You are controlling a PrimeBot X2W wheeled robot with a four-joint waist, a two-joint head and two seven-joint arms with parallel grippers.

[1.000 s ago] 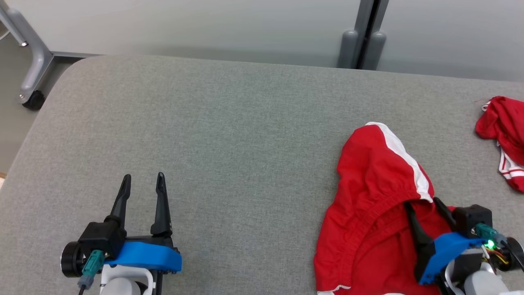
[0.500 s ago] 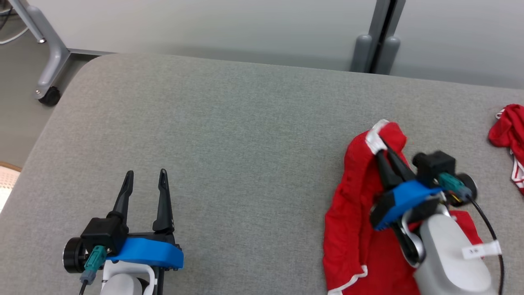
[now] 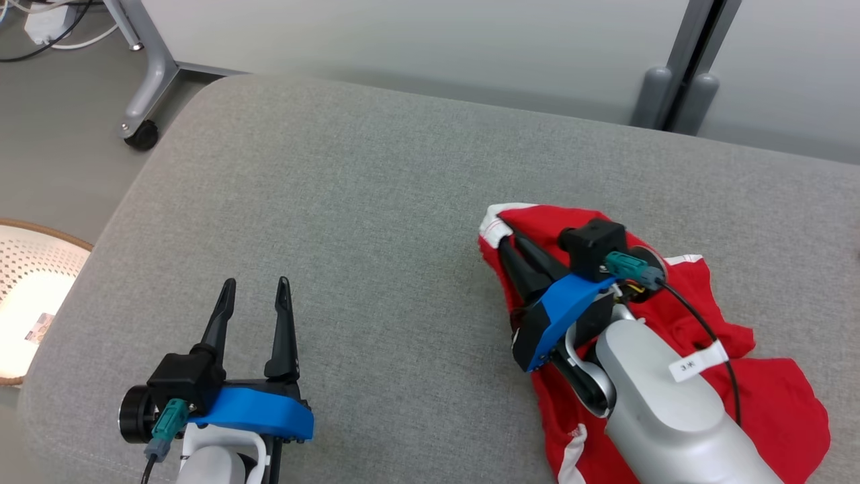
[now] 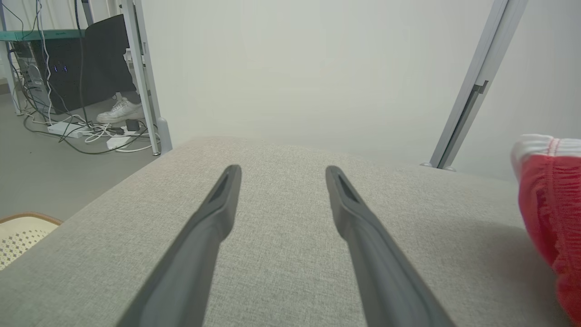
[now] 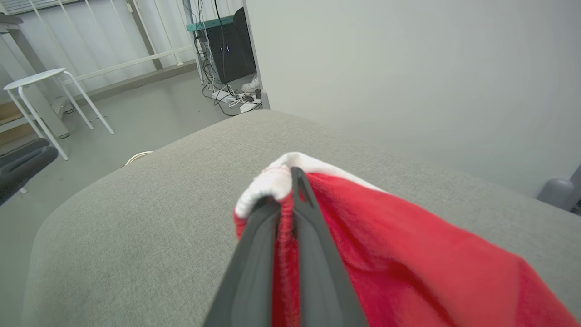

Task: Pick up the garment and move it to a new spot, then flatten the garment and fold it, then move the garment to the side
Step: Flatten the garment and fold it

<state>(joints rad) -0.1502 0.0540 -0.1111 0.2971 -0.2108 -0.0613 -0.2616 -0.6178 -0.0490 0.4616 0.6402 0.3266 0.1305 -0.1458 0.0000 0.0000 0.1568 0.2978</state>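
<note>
One red garment (image 3: 766, 396), soft, with an elasticated white-trimmed edge (shorts maybe, too crumpled to call), is being pinched at that edge by the right gripper (image 3: 509, 240), fingers clamped tight. It's being draped in a bunch on the right of the grey woven padded table (image 3: 369, 202). The left gripper (image 3: 256, 281) is being held spread, two tapered fingers, nothing between them.

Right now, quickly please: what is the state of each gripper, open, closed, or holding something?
Left gripper: open, holding nothing.
Right gripper: closed on the white-trimmed edge of the red garment.
</note>
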